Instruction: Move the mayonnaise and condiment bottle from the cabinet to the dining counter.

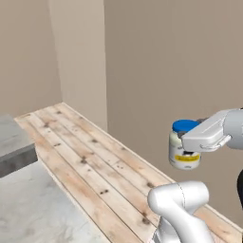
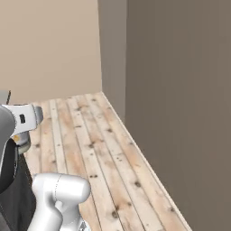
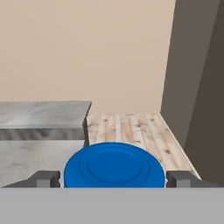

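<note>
The mayonnaise (image 1: 184, 151) is being clamped by the end effector (image 1: 190, 153), its fingers (image 3: 45, 179) set wide at either side of the blue lid, and is being held above the plank floor (image 1: 90, 163), beside the grey worktop (image 3: 41, 114).

The jar (image 1: 184, 151) shows partly behind the pincer (image 1: 186, 144); in the hand view its body hides below its lid.

The arm reaches level above the floor, its gripper (image 3: 113, 178) clamped wide around the mayonnaise (image 1: 182, 151).
</note>
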Controlling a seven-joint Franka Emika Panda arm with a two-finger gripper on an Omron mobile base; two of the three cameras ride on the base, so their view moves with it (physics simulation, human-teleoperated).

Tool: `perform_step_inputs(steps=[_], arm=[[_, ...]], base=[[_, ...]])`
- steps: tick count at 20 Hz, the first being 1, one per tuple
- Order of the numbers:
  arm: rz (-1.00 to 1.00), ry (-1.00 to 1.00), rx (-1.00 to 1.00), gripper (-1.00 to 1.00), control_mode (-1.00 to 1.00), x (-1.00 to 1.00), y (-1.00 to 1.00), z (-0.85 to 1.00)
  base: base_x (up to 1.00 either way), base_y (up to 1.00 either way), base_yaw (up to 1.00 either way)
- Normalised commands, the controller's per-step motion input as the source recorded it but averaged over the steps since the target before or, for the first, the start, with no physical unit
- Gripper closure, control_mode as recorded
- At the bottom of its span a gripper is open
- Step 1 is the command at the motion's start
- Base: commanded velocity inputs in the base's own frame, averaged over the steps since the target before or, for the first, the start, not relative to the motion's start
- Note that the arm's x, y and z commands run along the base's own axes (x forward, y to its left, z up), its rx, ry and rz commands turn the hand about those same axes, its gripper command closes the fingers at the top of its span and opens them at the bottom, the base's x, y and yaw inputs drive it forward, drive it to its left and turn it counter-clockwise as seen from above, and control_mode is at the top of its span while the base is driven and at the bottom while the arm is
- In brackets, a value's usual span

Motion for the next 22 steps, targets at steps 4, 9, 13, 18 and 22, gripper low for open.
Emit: perform_step_inputs(steps=[4, 9, 13, 18, 22], arm=[[0.0, 0.0, 0.0, 1.0, 1.0, 0.0, 0.0, 0.0], [0.0, 0.0, 0.0, 1.0, 1.0, 0.0, 0.0, 0.0], [0.0, 0.0, 0.0, 1.0, 1.0, 0.0, 0.0, 0.0], [0.0, 0.0, 0.0, 1.0, 1.0, 0.0, 0.0, 0.0], [0.0, 0.0, 0.0, 1.0, 1.0, 0.0, 0.0, 0.0]], base=[[0.91, -0.02, 0.41], [0.73, -0.26, 0.32], [0.57, -0.35, 0.3], [0.63, -0.2, 0.36], [0.65, -0.19, 0.39]])
